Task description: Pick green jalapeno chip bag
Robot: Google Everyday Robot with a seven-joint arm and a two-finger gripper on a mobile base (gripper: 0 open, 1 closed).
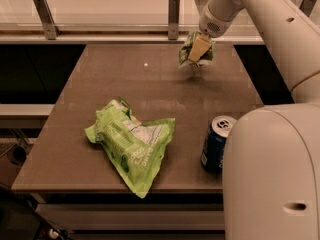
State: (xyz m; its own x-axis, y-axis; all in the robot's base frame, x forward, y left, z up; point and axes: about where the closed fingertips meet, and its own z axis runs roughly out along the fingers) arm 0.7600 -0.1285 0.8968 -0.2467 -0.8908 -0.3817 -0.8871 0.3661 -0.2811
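The green jalapeno chip bag (190, 51) is small and dark green with a pale lower edge. It hangs at the far right of the brown table (125, 84), lifted a little above the surface. My gripper (199, 49) is shut on the bag, with a tan finger (200, 48) across its front. The white arm reaches down to it from the upper right.
A large crumpled lime-green bag (132, 144) lies at the table's front centre. A blue soda can (216, 143) stands near the front right edge, close to the robot's white body (270, 174). A rail with metal posts (173, 16) runs behind the table.
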